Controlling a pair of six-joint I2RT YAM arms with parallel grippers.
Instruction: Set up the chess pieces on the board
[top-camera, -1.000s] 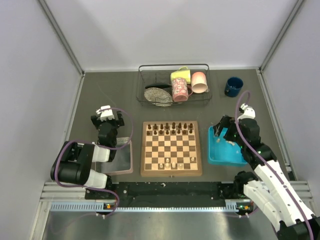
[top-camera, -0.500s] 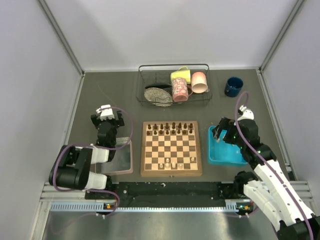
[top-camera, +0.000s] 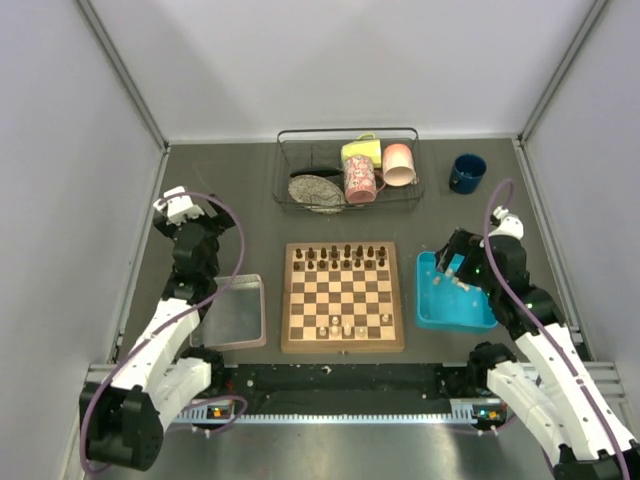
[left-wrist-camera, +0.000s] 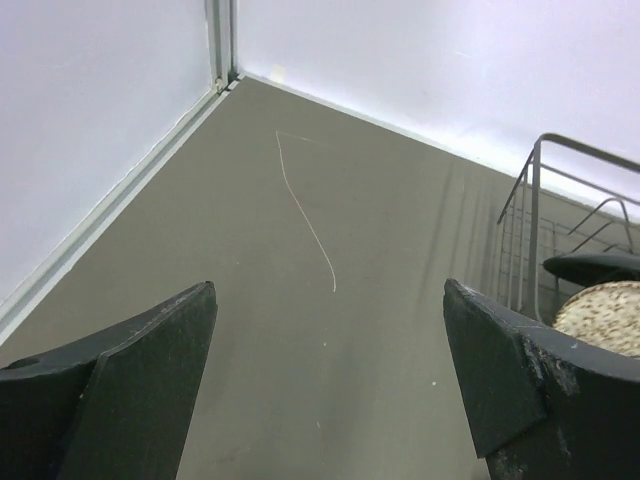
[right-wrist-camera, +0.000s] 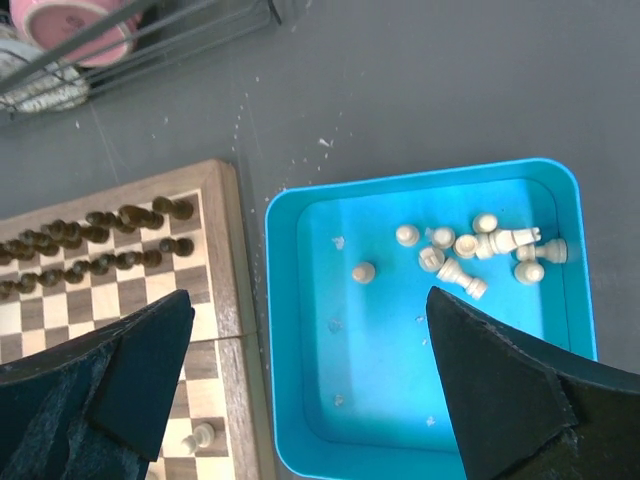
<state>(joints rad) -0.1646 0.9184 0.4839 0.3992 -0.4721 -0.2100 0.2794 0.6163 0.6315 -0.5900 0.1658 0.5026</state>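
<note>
The board (top-camera: 343, 345) lies at the table's middle. Dark chess pieces (top-camera: 345, 257) stand on its two far rows, and several pale pieces (top-camera: 345, 327) stand near its front edge. Several more pale pieces (right-wrist-camera: 470, 250) lie in the far right part of the blue tray (top-camera: 455, 322), right of the board. My right gripper (top-camera: 452, 262) hangs open and empty above that tray. In the right wrist view (right-wrist-camera: 310, 330) its jaws stand wide, with the board's border (right-wrist-camera: 232, 260) at the left. My left gripper (top-camera: 182, 222) is open and empty over bare table at the far left (left-wrist-camera: 330, 300).
A clear pinkish tray (top-camera: 235, 312) lies left of the board. A wire basket (top-camera: 285, 170) at the back holds mugs and a speckled plate. A blue mug (top-camera: 466, 173) stands at the back right. Walls close in the table on three sides.
My left arm has swung left and away from the pinkish tray, now facing the far left corner. My right gripper has shifted slightly right over the blue tray.
</note>
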